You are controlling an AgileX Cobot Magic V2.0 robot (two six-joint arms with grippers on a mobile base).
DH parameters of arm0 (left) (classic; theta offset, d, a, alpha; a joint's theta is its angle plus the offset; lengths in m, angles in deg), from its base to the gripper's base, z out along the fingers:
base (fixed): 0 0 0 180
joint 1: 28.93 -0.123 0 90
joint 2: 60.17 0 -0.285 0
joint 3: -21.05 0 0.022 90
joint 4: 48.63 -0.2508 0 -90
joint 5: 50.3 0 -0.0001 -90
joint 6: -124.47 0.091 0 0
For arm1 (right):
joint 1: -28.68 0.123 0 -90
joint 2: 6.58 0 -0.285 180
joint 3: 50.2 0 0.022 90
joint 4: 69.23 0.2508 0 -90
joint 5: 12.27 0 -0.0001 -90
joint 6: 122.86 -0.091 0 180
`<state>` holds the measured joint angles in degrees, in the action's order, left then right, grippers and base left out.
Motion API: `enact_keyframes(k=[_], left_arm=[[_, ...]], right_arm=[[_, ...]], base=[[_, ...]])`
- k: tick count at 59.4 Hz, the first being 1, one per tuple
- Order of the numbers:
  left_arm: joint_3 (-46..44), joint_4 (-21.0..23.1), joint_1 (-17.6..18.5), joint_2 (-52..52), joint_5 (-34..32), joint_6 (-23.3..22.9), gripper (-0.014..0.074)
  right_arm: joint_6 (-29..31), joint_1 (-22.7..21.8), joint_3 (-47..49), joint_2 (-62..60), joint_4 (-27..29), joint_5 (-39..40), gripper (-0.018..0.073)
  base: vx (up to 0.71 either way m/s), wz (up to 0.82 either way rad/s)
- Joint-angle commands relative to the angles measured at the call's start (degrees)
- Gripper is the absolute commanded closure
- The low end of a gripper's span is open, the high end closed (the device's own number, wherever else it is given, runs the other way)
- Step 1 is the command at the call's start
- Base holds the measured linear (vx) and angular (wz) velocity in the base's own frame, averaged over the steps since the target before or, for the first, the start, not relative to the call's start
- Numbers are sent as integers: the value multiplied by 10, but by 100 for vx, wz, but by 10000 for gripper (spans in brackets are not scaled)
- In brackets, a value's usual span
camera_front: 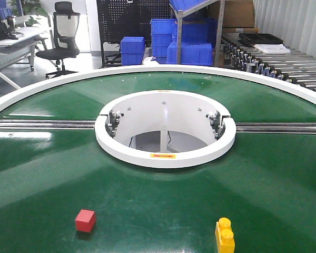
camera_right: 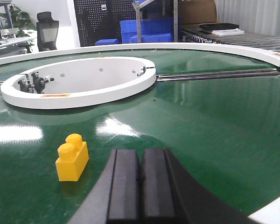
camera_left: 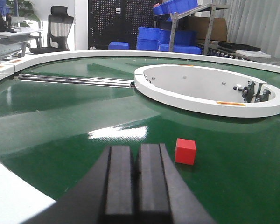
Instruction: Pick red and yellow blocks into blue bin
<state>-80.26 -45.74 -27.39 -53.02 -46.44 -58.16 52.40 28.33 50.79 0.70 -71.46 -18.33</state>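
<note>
— At the lower left of the front view, what's on the glossy green round table (camera_front: pixel 263 174)?
— A small plain red cube (camera_front: pixel 85 220); a yellow two-stud toy brick (camera_front: pixel 225 235) sits lower right, well apart.
— And the grippers?
— Both the left gripper (camera_left: pixel 135 151) and the right gripper (camera_right: pixel 140 156) show black fingers pressed together, each well short of its block, not touching.

Glossy green round worktop (camera_front: pixel 263 174) rimmed in white, with a white ring (camera_front: pixel 200 154) around its open centre and metal rails (camera_front: pixel 42 125) running out to either side. Beyond, a black office chair (camera_front: pixel 63 31), a dark pegboard (camera_front: pixel 121 18), stacked blue crates (camera_front: pixel 171 37) and a roller conveyor (camera_front: pixel 284 68) at right.
</note>
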Motion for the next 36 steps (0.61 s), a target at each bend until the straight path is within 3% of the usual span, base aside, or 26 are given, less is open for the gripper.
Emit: enact_keyframes(k=[1, 20, 27, 36], left_arm=[[-10, 4, 1, -9, -50, -1, 603], [-10, 4, 1, -9, -50, -1, 603], [-10, -29, 1, -9, -60, 41, 603], [-10, -29, 1, -9, -65, 39, 603]], right_arm=[[5, -2, -3, -6, -1, 49, 569], [5, -2, -3, -6, -1, 51, 569], [5, -2, -3, -6, -1, 53, 569], [5, -2, -3, -6, -1, 61, 569]], base=[[0, 0], [0, 0], [0, 0], [0, 0]])
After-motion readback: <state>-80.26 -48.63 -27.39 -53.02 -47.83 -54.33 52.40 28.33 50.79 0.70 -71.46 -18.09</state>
